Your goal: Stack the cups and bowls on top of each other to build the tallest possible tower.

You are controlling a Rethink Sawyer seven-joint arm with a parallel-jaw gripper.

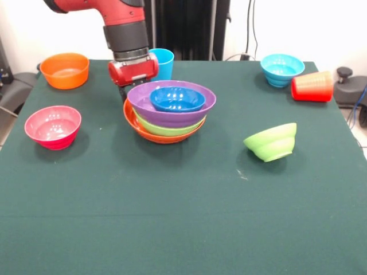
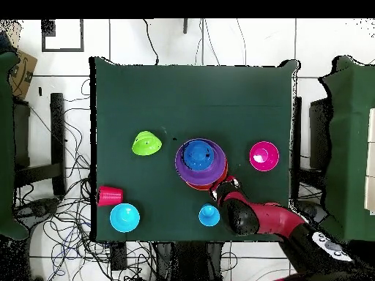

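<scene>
Just behind the tower (image 1: 169, 112), mid-table, I see the gripper (image 1: 127, 91) low at the stack's rim; I cannot tell its state. The dark blue bowl (image 1: 178, 98) sits on top, nested in purple, green and orange.

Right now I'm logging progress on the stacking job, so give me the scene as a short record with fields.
tower: large orange bowl at the bottom, then lime green, purple, with the dark blue bowl inside on top
gripper: behind the tower's rim, fingers hidden
upright loose: orange bowl, magenta-red bowl, light blue bowl, light blue cup
tilted: small lime green bowl
on its side: red cup
</scene>
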